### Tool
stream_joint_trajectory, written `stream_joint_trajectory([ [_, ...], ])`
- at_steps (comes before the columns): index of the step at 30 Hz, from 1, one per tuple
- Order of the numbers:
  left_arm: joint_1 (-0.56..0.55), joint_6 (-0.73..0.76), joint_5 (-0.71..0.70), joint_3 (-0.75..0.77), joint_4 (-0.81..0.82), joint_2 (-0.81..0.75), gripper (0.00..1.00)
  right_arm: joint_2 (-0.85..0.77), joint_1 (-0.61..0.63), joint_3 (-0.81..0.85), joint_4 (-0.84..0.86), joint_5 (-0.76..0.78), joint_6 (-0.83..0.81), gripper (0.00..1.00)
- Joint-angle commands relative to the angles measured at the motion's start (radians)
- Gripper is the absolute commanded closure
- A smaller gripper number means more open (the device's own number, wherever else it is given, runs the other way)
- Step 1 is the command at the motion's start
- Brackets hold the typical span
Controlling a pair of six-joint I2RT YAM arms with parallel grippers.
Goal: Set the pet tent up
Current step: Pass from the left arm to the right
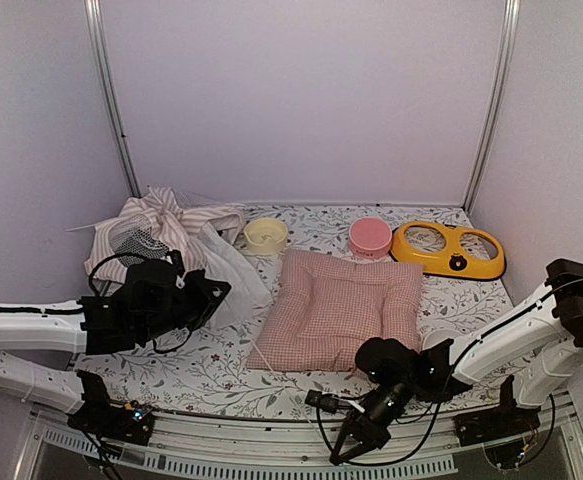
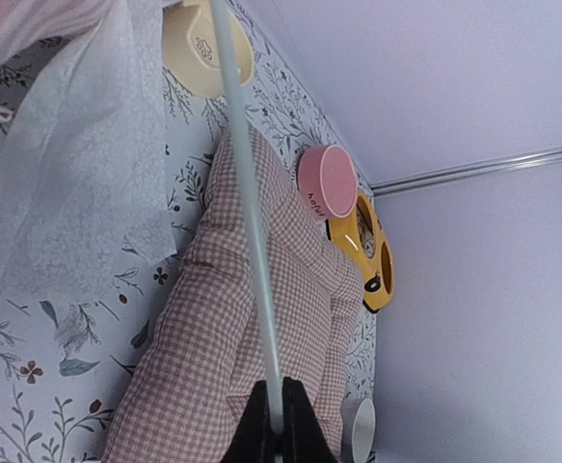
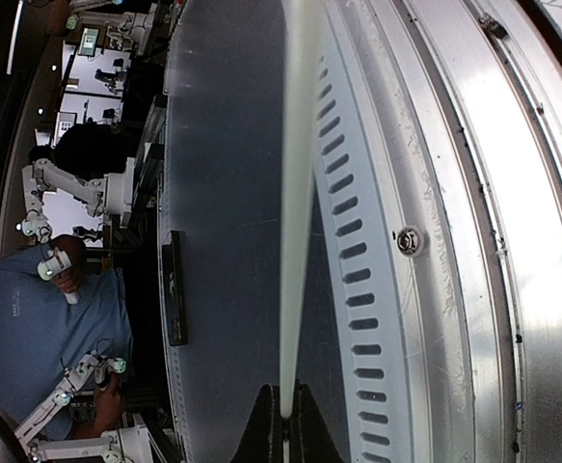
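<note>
The pink-and-white striped fabric pet tent (image 1: 166, 225) lies collapsed at the left rear of the flower-printed bench (image 1: 211, 370), beside a pink checked square cushion (image 1: 336, 310). The left tool (image 2: 277, 397) is clamped on a thin white pole (image 2: 250, 212) running over the cushion; the right tool (image 3: 282, 400), past the bench's near edge, pinches a pale thin rod (image 3: 295, 193).

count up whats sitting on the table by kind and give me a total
pet tent: 1
checked cushion: 1
round bowls, cream and pink: 2
yellow double feeder: 1
small white cup, partly hidden by the right arm: 1
total: 6
</note>
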Motion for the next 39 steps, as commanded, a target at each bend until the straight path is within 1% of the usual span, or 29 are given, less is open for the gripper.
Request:
stream_joint_trajectory([
  [1,0.012,0.069,-0.010,0.034,0.004,-0.017,0.90,-0.033,-0.004,0.012,-0.016,0.000,-0.021,1.00],
  [3,0.012,0.085,-0.005,0.037,-0.038,-0.034,0.79,-0.042,-0.005,0.015,-0.026,0.008,-0.028,1.00],
  [4,0.012,0.096,-0.002,0.037,-0.059,-0.046,0.71,-0.046,-0.006,0.018,-0.028,0.013,-0.029,1.00],
  [7,0.012,0.133,0.001,0.040,-0.132,-0.090,0.57,-0.049,-0.006,0.025,-0.033,0.017,-0.030,1.00],
  [11,0.012,0.174,-0.017,0.051,-0.260,-0.154,0.47,-0.043,-0.008,0.036,-0.037,0.022,-0.033,1.00],
  [14,0.011,0.196,-0.062,0.055,-0.377,-0.213,0.43,-0.040,-0.013,0.041,-0.038,0.024,-0.034,1.00],
  [19,0.019,0.210,-0.166,0.032,-0.517,-0.288,0.42,-0.038,-0.027,0.052,-0.041,0.021,-0.038,1.00],
  [23,0.055,0.216,-0.184,-0.030,-0.518,-0.288,0.44,-0.033,-0.034,0.058,-0.049,0.016,-0.040,1.00],
  [25,0.072,0.219,-0.171,-0.071,-0.477,-0.267,0.45,-0.033,-0.036,0.060,-0.053,0.016,-0.042,1.00],
  [32,0.107,0.189,-0.104,-0.236,-0.241,-0.196,0.48,-0.026,-0.038,0.072,-0.072,0.021,-0.047,1.00],
  [39,0.117,0.176,-0.062,-0.315,-0.075,-0.074,0.49,-0.013,-0.039,0.085,-0.088,0.030,-0.053,1.00],
])
